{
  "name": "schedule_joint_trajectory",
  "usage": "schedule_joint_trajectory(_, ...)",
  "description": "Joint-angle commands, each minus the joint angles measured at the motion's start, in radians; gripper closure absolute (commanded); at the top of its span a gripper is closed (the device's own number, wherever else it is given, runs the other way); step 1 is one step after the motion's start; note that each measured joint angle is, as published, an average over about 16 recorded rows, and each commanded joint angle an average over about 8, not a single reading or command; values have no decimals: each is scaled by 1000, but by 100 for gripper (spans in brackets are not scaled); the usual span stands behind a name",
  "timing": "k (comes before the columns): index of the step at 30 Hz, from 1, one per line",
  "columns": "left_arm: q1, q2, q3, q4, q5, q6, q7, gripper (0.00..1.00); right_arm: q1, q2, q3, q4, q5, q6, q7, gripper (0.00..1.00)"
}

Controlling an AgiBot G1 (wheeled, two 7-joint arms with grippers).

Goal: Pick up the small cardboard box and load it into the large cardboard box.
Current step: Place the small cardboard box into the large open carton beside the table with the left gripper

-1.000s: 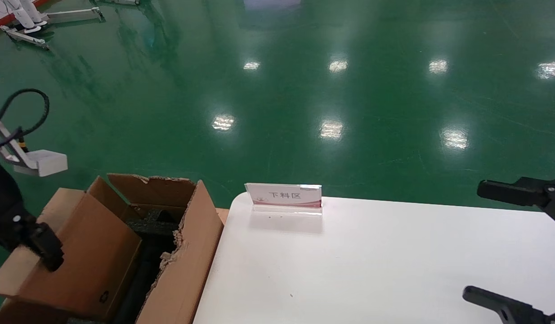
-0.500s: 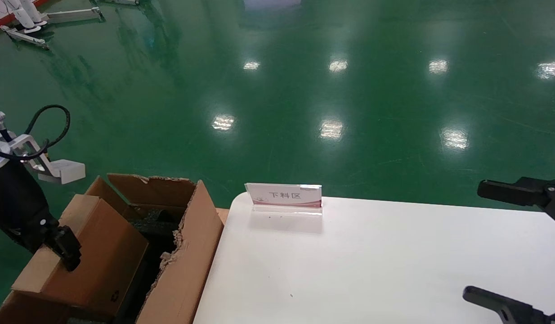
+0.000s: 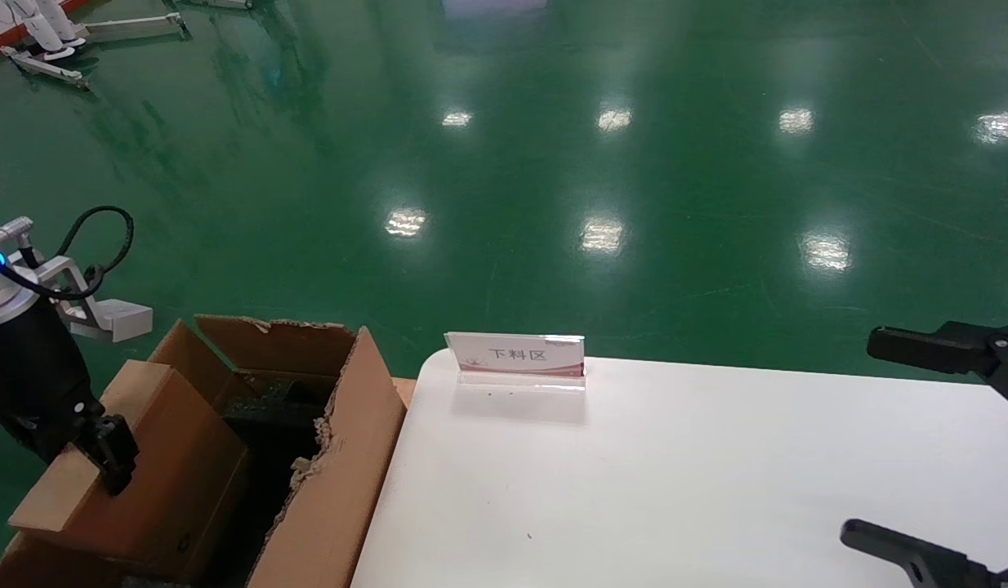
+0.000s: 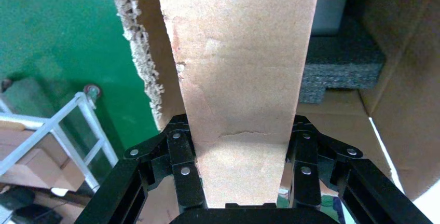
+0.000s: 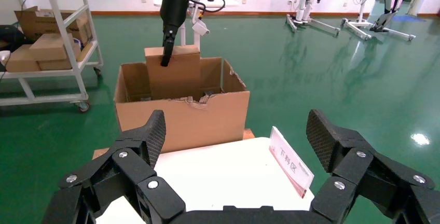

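My left gripper (image 3: 104,453) is shut on the small cardboard box (image 3: 157,457), a plain smooth brown carton. It holds the box upright in the opening of the large cardboard box (image 3: 341,457). In the right wrist view the small box (image 5: 174,76) sticks up above the ragged rim of the large box (image 5: 181,117), with its lower part hidden behind the wall. In the left wrist view the small box (image 4: 241,68) sits between the black fingers (image 4: 181,151), over black foam (image 4: 340,63). My right gripper (image 5: 236,130) is open and empty over the table's right side.
A white table (image 3: 675,490) stands right of the large box, with a clear sign holder (image 3: 516,357) at its far edge. A metal shelf cart (image 5: 46,42) with cartons stands beyond the large box. A green floor lies all around.
My left gripper carried the small box to the right over the large box's opening, then lowered it a little into it. The right arm has not moved.
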Motion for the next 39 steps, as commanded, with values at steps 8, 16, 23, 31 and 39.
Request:
schedule_joint_trajectory(8,48,26,1,60,14,4,12,100,0,0,0,0,0,0,0,0)
schedule_joint_trajectory(16,102,53,-3,108,31,1,13,100,0,0,0,0,0,0,0,0)
schedule_joint_trajectory(23,150,73,-10,146,39,-11,9,100,0,0,0,0,0,0,0,0)
schedule_joint_trajectory(31,195,84,-21,182,37,-31,7,100,0,0,0,0,0,0,0,0)
schedule_joint_trajectory(39,241,85,-37,209,25,-54,16,100,0,0,0,0,0,0,0,0)
